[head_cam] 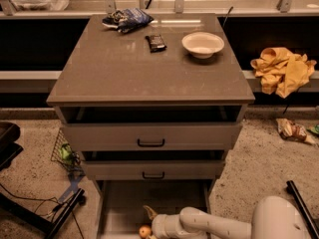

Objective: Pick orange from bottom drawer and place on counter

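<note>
The orange [145, 231] is sitting on the flat grey floor of the bottom drawer [124, 203], near its front. The gripper [149, 223] is reaching down into the drawer right beside it. Its fingers [148, 212] are looking open, one poking up just past the fruit, and nothing is being held. The orange is round and smooth, so I am thinking it could roll off across that slick floor if a finger bumps it, or pop out of a lopsided squeeze. Coming up, the arm could knock the drawer above. The counter [149, 68] is shining, hard and flat, with a white bowl [203, 44] sitting on it.
</note>
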Available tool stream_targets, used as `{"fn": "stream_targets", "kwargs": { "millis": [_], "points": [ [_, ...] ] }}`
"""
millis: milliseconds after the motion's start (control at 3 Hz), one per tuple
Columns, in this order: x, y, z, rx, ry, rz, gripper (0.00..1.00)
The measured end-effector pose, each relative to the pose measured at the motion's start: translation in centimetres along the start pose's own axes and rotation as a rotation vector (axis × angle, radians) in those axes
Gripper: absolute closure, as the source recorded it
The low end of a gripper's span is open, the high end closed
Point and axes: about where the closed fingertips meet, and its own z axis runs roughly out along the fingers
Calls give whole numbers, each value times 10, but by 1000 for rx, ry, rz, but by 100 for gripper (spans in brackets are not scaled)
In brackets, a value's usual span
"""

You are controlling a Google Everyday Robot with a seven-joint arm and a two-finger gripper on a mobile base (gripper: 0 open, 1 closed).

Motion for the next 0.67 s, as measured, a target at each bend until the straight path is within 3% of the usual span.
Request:
{"fn": "stream_targets", "kwargs": {
  "millis": [333,667],
  "points": [
    [12,-2,26,-25,-2,-7,0],
    [41,-1,31,-34,63,-21,2]
  ]
}}
